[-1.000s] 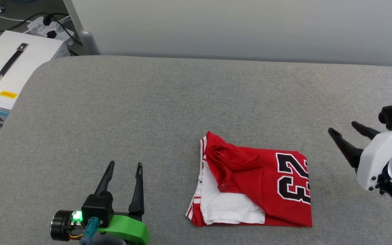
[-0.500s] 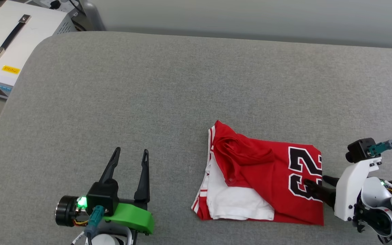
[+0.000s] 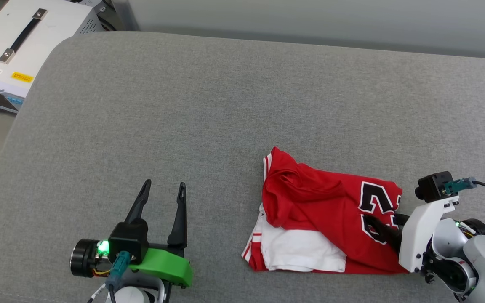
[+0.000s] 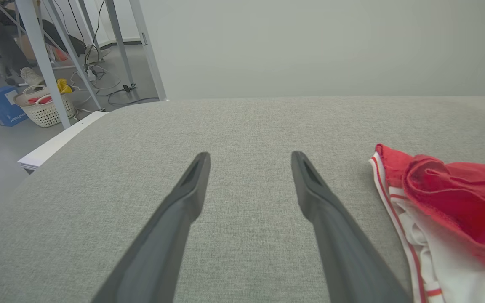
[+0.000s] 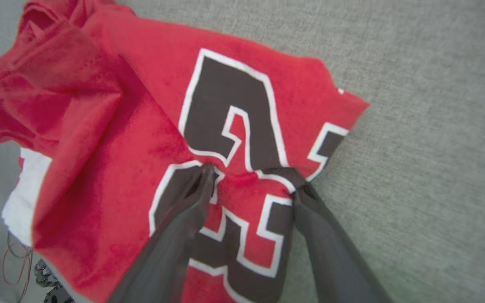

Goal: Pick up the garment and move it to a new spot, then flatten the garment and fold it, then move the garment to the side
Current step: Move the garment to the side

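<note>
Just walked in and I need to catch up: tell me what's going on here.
The robot is working on a red and white garment that lies folded on a grey padded surface. Its right gripper has both fingertips planted on the black number 23 near the garment's edge, jaws apart, with a little cloth bunched between them; nothing is lifted yet. The left gripper is open over bare surface to the garment's left, clear of the cloth.
</note>
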Robot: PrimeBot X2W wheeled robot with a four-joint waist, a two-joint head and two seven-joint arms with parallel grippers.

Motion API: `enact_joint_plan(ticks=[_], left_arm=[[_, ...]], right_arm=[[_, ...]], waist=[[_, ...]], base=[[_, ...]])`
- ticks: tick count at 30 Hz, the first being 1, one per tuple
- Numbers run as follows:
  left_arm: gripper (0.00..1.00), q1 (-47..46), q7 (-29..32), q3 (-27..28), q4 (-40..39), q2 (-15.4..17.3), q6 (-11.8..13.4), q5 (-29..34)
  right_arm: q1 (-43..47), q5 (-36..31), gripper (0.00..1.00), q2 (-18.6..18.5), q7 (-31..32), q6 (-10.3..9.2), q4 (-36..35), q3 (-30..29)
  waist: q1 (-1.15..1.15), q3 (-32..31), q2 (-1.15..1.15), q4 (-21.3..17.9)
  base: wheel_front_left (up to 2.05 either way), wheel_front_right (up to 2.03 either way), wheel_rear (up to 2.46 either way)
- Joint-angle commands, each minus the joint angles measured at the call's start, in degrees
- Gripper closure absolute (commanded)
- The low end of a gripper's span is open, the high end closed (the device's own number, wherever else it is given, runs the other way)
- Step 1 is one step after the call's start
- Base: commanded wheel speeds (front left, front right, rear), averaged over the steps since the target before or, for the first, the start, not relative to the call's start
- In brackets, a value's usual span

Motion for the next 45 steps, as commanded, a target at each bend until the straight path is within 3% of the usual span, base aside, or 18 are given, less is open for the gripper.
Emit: enact_joint_plan(ticks=[1, 9, 16, 25, 33, 39, 45], left_arm=[[0.00, -1.03, -0.34, -0.09, 0.17, -0.25, -0.11, -0.51], [0.00, -0.30, -0.34, 0.20, 0.47, -0.26, 0.31, -0.89], [0.00, 0.62, -0.34, 0.41, -0.04, -0.26, 0.69, -1.19], [0.00, 0.78, -0.34, 1.05, -1.08, -0.26, 0.65, -0.84], [0.00, -0.29, -0.34, 1.86, -1.85, -0.25, 0.32, -0.25], [0.00, -1.89, -0.34, 2.09, -2.40, 0.27, -0.28, 0.72], [0.00, -4.28, -0.34, 2.08, -3.61, 0.95, -0.74, 1.40]], right_arm=[[-0.39, 0.78, 1.00, 0.91, -1.04, -0.03, 1.26, 1.54], [-4.91, -2.17, 1.00, -1.29, -9.63, -0.03, 0.71, 4.00], [-7.98, -6.28, 1.00, -4.77, -12.94, -0.03, -2.65, 5.51], [-9.62, -10.41, 1.00, -10.23, -11.93, -0.03, -8.97, 4.89], [-9.49, -10.91, 1.00, -12.50, -10.20, -0.03, -12.00, 1.01], [-10.70, -10.00, 1.00, -13.36, -9.05, -0.03, -11.27, -2.35], [-13.66, -10.69, 1.00, -16.70, -7.49, -0.03, -7.29, -4.66]], waist=[[0.00, 0.01, 0.00, 0.07], [0.00, -1.40, 0.00, -0.60], [0.00, -2.58, 0.00, -3.17], [0.00, -1.73, 0.00, -9.66], [0.00, 0.40, 0.00, -16.08], [0.00, 3.29, 0.00, -19.35], [0.00, 7.55, 0.00, -19.83]], base=[[0.00, 0.00, 0.00], [0.00, 0.00, 0.00], [0.00, 0.00, 0.00], [0.00, 0.00, 0.00], [0.00, 0.00, 0.00], [0.00, 0.00, 0.00], [0.00, 0.00, 0.00]])
